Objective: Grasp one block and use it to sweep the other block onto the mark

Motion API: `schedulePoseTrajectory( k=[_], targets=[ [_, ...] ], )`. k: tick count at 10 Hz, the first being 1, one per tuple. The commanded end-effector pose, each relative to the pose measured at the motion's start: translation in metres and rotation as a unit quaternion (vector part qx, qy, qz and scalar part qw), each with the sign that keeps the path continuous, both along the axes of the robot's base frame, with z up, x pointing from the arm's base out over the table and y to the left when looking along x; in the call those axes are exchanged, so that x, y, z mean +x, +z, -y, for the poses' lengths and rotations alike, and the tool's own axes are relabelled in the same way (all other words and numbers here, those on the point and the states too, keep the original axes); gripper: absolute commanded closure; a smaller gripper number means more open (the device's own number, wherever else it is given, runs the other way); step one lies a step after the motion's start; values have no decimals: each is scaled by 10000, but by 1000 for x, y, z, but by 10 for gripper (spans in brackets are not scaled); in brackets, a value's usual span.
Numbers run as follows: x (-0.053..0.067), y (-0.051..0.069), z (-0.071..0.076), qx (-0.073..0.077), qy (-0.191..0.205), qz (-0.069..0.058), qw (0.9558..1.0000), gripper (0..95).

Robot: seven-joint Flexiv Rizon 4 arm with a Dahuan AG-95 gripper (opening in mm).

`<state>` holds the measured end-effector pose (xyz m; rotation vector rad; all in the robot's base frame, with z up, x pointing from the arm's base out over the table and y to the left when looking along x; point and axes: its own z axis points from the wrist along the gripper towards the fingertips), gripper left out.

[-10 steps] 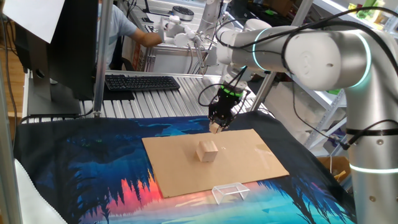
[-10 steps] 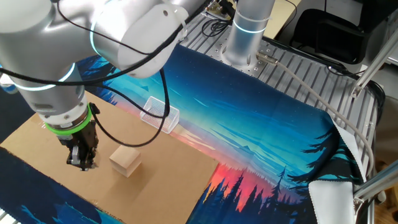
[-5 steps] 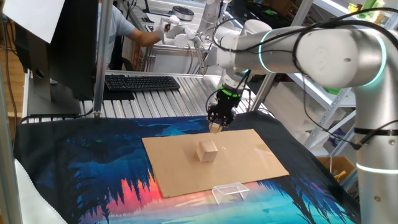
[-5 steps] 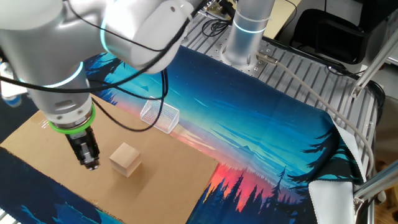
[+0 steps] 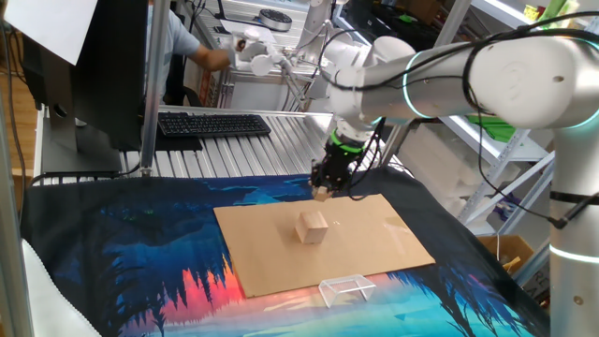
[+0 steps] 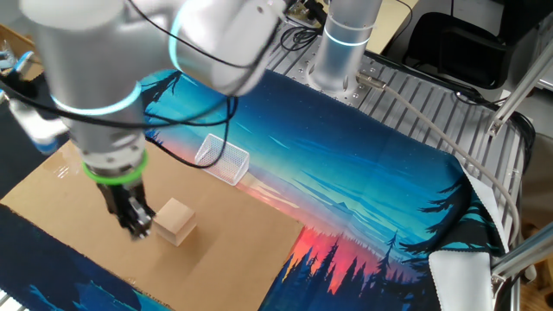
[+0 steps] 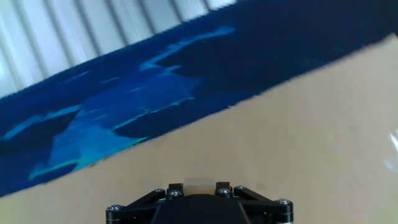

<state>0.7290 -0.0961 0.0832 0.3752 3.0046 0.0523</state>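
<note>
Cardboard, the flat brown sheet (image 5: 318,245), anchors one fixed view: the black two-finger gripper (image 5: 323,194) hangs over its far edge, narrowly closed on the small light tan wooden block (image 5: 322,195), while the larger tan wooden cube (image 5: 313,227) sits mid-sheet with the tiny whitish mark (image 5: 333,223) just beside it (barely visible). From the other fixed view the gripper (image 6: 138,230) stands just beside the cube (image 6: 175,221), so the sweep looks imminent, but I judge the next move must still carry the held block along above the sheet. Hand view shows the sheet (image 7: 280,143), blue cloth (image 7: 112,106) and slatted metal table.
</note>
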Motion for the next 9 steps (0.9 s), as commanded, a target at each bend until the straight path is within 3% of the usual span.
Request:
schedulePoseTrajectory(
  k=[1,4,5,7,8,9],
  targets=[
    [13,-7,-21,-34,-39,-4,10000,950],
    [26,-18,-30,-66,-4,-57,10000,950],
    [28,-22,-30,-138,4,-130,9998,950],
    [29,-26,-30,-180,66,-481,9987,950],
    [29,-26,-30,-199,141,-583,9980,950],
    [28,-27,-30,-193,184,-599,9978,950]
  ],
)
